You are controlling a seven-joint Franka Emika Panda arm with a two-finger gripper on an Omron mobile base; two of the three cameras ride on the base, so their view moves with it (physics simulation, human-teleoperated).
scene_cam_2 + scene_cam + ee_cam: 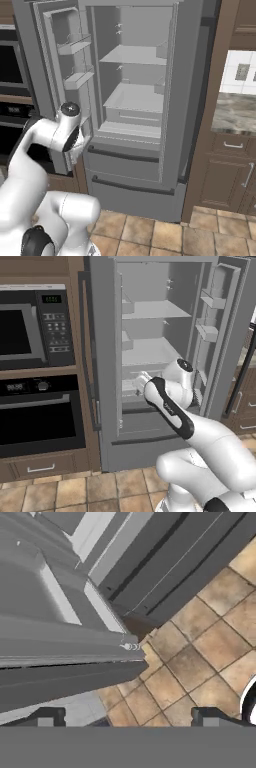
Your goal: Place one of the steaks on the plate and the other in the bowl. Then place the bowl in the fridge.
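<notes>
Hand view has the hand point(127, 718) spread wide open, holding nothing, pointed down at the fridge point(60, 637) door edge and the tile floor point(200, 652).

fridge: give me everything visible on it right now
The fridge is tall, matte grey, metal-looking, built in between wooden cabinets. Its upper compartment stands open, showing pale shelves with nothing seen on them. One open door carries small bins on its inside. Below are two shut drawers with dark grooves. The robot's arm reaches in front of the lower shelf; contact can't be told.
</notes>
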